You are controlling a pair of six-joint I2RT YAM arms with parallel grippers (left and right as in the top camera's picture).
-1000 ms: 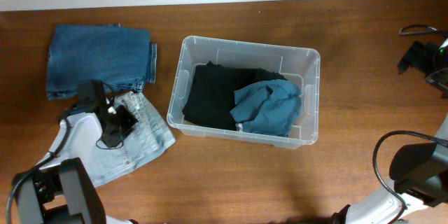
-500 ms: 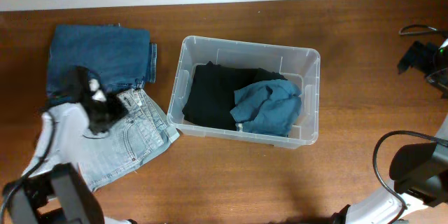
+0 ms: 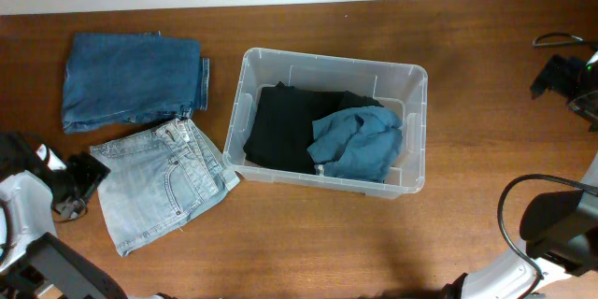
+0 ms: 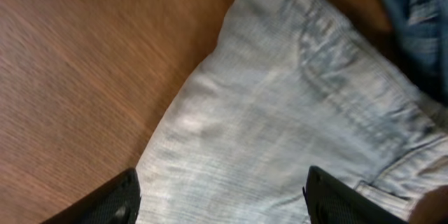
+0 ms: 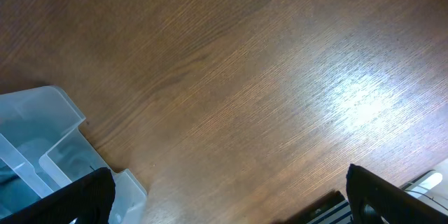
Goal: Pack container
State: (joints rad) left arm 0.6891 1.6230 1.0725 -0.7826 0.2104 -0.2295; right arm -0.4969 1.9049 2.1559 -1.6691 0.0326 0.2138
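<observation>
One table (image 3: pixel 308 243). One clear plastic container (image 3: pixel 334 56) on it.

Clothing, four pieces total:
- two inside the container: one black garment (image 3: pixel 280 126), one teal garment (image 3: pixel 360 145)
- two outside it on the table: one pair of dark blue jeans (image 3: pixel 131 79), folded, and one pair of light blue denim shorts (image 3: pixel 163 182)

That makes two denim pieces and two non-denim.

Robot hands: two, one left hand (image 4: pixel 224 199) and one right hand (image 5: pixel 231 206).

One black cable (image 3: pixel 553 39) looped at the far right edge of the table.
</observation>
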